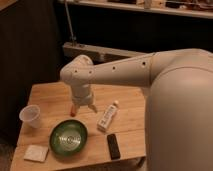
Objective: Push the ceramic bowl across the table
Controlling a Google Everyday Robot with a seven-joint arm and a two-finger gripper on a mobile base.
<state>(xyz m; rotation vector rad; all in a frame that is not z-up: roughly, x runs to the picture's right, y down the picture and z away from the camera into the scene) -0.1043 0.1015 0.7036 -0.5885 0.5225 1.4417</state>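
The green ceramic bowl [68, 137] sits on the light wooden table [50, 95] near its front edge, left of centre. It is round and shallow with a paler centre and a dark rim. My gripper [83, 108] hangs from the white arm above the middle of the table, just behind the bowl and a little to its right. It is apart from the bowl and holds nothing that I can see.
A clear plastic cup [30, 116] stands at the left edge. A white tube [108, 117] lies right of the gripper. A black phone [113, 146] lies right of the bowl. A pale square pad [36, 153] lies at the front left corner.
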